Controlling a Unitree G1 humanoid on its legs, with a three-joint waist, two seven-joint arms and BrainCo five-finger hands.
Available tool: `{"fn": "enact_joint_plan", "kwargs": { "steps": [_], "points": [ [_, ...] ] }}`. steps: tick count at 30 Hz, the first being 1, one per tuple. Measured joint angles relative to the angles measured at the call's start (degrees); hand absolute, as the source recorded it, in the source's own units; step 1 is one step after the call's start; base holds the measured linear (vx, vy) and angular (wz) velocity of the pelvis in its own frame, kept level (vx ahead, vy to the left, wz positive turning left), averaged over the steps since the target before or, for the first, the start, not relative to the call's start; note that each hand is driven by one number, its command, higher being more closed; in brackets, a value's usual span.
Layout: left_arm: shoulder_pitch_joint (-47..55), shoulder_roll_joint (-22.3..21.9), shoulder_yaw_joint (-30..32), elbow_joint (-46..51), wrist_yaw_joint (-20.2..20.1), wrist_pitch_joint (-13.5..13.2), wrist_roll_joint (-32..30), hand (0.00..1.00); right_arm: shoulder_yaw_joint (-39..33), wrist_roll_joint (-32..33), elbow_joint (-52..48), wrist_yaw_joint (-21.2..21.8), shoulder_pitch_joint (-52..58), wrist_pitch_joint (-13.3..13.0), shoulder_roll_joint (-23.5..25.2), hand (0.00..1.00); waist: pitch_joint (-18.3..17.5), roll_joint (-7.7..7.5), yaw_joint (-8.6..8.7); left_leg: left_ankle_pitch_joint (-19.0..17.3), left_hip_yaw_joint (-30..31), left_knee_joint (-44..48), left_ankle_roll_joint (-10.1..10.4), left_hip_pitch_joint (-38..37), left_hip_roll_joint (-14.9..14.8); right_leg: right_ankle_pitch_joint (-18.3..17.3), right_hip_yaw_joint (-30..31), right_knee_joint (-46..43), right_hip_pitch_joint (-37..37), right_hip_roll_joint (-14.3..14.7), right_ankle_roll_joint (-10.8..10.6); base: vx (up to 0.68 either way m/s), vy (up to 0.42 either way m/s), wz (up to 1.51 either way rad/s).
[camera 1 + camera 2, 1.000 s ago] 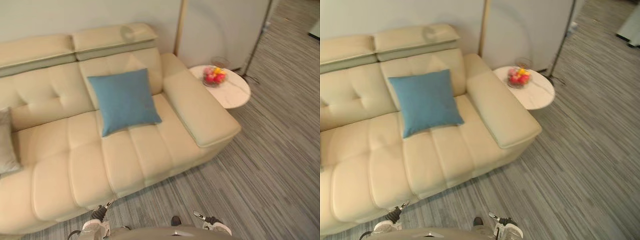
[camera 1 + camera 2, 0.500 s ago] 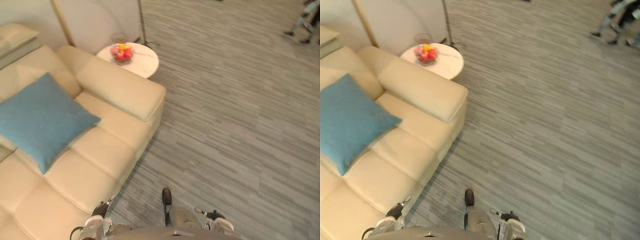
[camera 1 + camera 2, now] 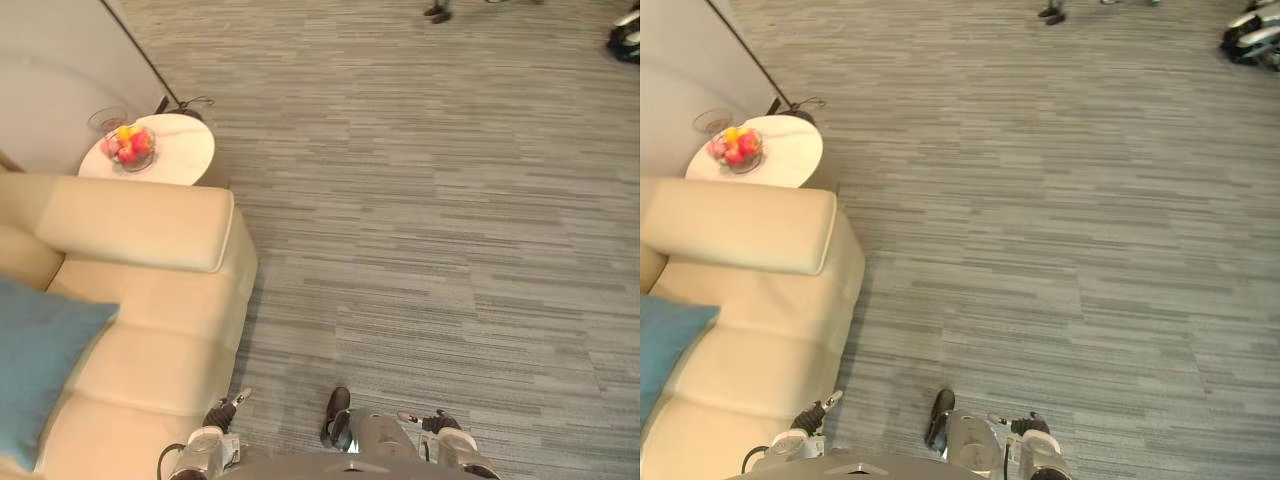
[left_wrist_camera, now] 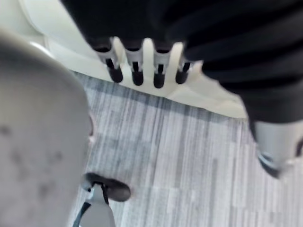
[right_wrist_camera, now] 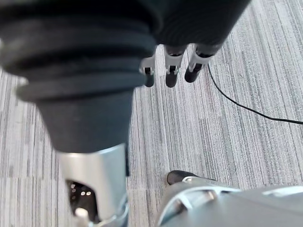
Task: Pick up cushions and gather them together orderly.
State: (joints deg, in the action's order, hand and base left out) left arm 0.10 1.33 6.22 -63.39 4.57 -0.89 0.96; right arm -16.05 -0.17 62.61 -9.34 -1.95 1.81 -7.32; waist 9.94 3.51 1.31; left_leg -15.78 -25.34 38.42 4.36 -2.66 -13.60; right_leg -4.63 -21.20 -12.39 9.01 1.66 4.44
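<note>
A blue cushion (image 3: 38,372) lies on the cream sofa (image 3: 150,330) at the lower left edge, only partly in view. My left hand (image 3: 222,412) hangs low beside the sofa's front corner; in the left wrist view its fingers (image 4: 137,66) point straight down over the carpet and the sofa's base, holding nothing. My right hand (image 3: 434,422) hangs low on the other side, over the carpet. Its fingers (image 5: 170,71) are straight and empty too.
The sofa's wide armrest (image 3: 130,222) runs along its right end. Behind it stands a round white side table (image 3: 175,160) with a bowl of fruit (image 3: 128,146) and a lamp pole (image 3: 140,55). Grey striped carpet (image 3: 430,230) spreads to the right. A person's shoes (image 3: 437,12) show far off.
The camera has swung to the right: the sofa and blue cushion slid to the left edge, the grey cushion left the picture, and more carpet shows. Both hands still hang low.
</note>
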Motion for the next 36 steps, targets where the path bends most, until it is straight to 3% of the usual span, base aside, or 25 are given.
{"fn": "enact_joint_plan", "kwargs": {
  "steps": [3, 5, 7, 9, 10, 14, 16, 22, 25, 26, 27, 28, 29, 31, 34, 36],
  "points": [
    [0.2, 0.0, -0.1, 1.6, 0.0, -0.3, 0.0, 0.0, -0.2, 0.1, 1.2, 0.0, -0.2, 0.1, 0.2, 0.0, 0.4, -0.59, -1.16, -3.1, 8.0, -2.1, -0.1, 4.5, 4.4, -0.2, 5.6, 1.6, -3.6, 1.9, 0.3, 0.09, 0.032, -0.94],
    [0.1, -0.2, 0.1, 2.2, 0.0, -0.3, -0.1, 0.0, -0.8, 0.1, 0.2, -0.1, -0.1, 0.0, 0.8, 0.0, 0.4, -0.59, -1.45, -3.2, 12.5, -7.0, -0.2, 7.6, 6.1, -0.3, 8.8, 1.6, -3.7, 2.4, 0.3, 0.04, 0.053, -1.05],
    [0.0, -0.2, 0.4, 2.5, 0.0, -0.4, -0.1, 0.0, -1.2, 0.1, -1.0, -0.2, 0.7, -0.1, 1.3, 0.0, 0.4, -0.58, -1.74, -2.6, 19.1, -12.3, 0.5, 9.7, 7.7, -0.2, 11.2, 1.7, -3.5, 2.8, 0.1, 0.06, 0.075, -0.94],
    [0.0, -0.5, 0.4, 2.6, 0.0, -0.4, -0.1, 0.0, -2.7, 0.2, -1.5, -0.9, 1.2, -0.2, 1.8, 0.0, 0.2, -0.43, -2.17, 0.8, 23.7, -17.1, -0.8, 9.1, 8.0, 0.0, 13.8, 1.4, -3.4, 3.5, -0.2, 0.15, 0.164, -1.35],
    [-0.1, -0.8, 0.5, 2.4, 0.0, -0.3, -0.1, 0.0, -2.8, 0.2, -3.0, -1.2, 1.8, -0.3, 2.3, 0.0, 0.0, -0.34, -2.13, 3.2, 22.4, -18.6, -0.9, 7.4, 8.0, -0.2, 15.0, 0.9, -3.4, 3.6, -0.8, 0.18, 0.189, -1.43],
    [-0.1, 0.0, 1.1, 1.8, 0.0, -0.3, -0.3, 0.0, -3.4, 0.3, -5.2, -1.2, 3.5, -0.4, 4.3, 0.0, -1.9, -2.25, -2.08, 3.1, 13.9, -22.0, -1.9, 4.4, 8.1, -0.2, 20.8, -0.5, -1.2, 3.0, -3.3, 0.15, 0.162, -0.98],
    [-0.3, 0.2, 1.1, 1.4, 0.0, -0.3, -1.2, 0.0, -3.3, 0.2, -5.2, -1.1, 3.3, -0.3, 4.7, 0.0, -2.2, -2.76, -2.28, 2.9, 10.4, -23.3, -2.2, 2.9, 8.2, 0.2, 20.8, -0.5, -0.5, 2.3, -3.9, 0.17, 0.181, -0.86],
    [-1.0, 0.3, -0.2, -0.3, 0.0, -0.3, -1.2, 0.0, -2.1, 0.0, -2.4, -0.7, 1.1, -0.4, 4.8, 0.0, -2.5, -1.8, -1.7, 2.9, 7.9, -25.7, -2.2, -0.4, 9.7, 2.9, 23.9, 1.9, -1.0, 3.0, -5.4, 0.1, 0.066, -0.63],
    [-1.0, 0.4, -0.2, -0.4, 0.0, -0.3, -1.3, 0.0, -0.4, -0.1, -0.8, -0.7, 0.1, -0.4, 4.2, 0.0, -2.4, -1.7, -2.24, 3.0, 6.1, -25.7, -2.3, -0.7, 9.6, 5.6, 23.6, 4.9, -1.0, 3.5, -5.3, -0.01, 0.011, -0.67],
    [-0.9, 0.4, -0.8, -0.4, 0.0, -0.3, -1.3, 0.0, 0.1, -0.1, -0.8, -0.7, -0.7, -0.3, 4.0, 0.0, -2.1, -1.48, -2.45, 3.1, 4.6, -25.8, -2.5, -0.8, 9.2, 4.3, 19.9, 6.3, -1.0, 2.5, -3.8, -0.08, -0.014, -0.64],
    [-0.9, 0.4, -1.4, -0.3, 0.0, -0.3, -1.3, 0.0, 0.0, -0.1, -0.9, -0.6, -1.0, -0.4, 3.9, 0.0, -1.8, -1.21, -2.34, 3.1, 4.0, -26.0, -2.5, -1.1, 9.2, 2.4, 14.7, 5.5, -0.8, 0.8, -1.7, -0.09, 0.019, -0.52],
    [-0.9, 0.4, -2.4, -0.1, 0.0, -0.3, -1.2, 0.0, 0.1, -0.2, -0.9, -0.7, -1.1, -0.4, 3.2, 0.0, -0.9, -0.32, -2.24, 3.1, 2.6, -26.8, -2.5, -2.6, 9.0, -0.6, 3.1, 1.7, -0.7, -3.2, -0.8, -0.05, 0.054, -0.46],
    [-0.8, 0.6, -2.9, -0.1, 0.0, -0.3, -1.2, 0.0, 0.2, -0.3, -0.9, -0.7, -1.1, -0.4, 3.1, 0.0, -0.9, -0.38, -2.49, 3.0, 1.4, -27.1, -2.4, -3.2, 9.2, -0.1, -3.2, 0.1, -0.8, -5.9, -1.0, -0.02, 0.062, -0.49],
    [-0.9, 1.2, -3.2, -0.2, 0.0, -0.3, -1.2, 0.0, 0.3, -0.3, -0.9, -0.7, -1.2, -0.4, 3.0, 0.0, -0.8, -0.6, -2.55, 2.9, 1.0, -27.6, -2.2, -3.7, 9.1, 0.7, -4.7, -0.5, -0.6, -6.2, -1.9, -0.01, -0.043, -0.36],
    [-1.1, 1.7, -4.1, -0.1, 0.0, -0.3, -1.1, 0.0, 0.3, -0.2, -0.8, -0.7, -1.6, -0.4, 2.1, 0.0, -0.2, -0.34, -2.66, 2.8, 1.6, -27.1, -2.0, -3.3, 8.4, 0.8, -1.1, 0.0, 0.4, -4.1, -2.5, -0.03, -0.117, -0.52],
    [-1.1, 1.7, -4.1, -0.1, 0.0, -0.3, -1.1, 0.0, 0.2, 0.0, -0.9, -0.8, -1.6, -0.6, 2.1, 0.0, 0.7, -0.76, -2.03, 2.7, 1.7, -23.9, -1.9, -3.0, 7.2, -0.4, 0.0, 0.0, 0.3, -3.4, -1.7, -0.04, -0.112, -0.42]
  ]
}}
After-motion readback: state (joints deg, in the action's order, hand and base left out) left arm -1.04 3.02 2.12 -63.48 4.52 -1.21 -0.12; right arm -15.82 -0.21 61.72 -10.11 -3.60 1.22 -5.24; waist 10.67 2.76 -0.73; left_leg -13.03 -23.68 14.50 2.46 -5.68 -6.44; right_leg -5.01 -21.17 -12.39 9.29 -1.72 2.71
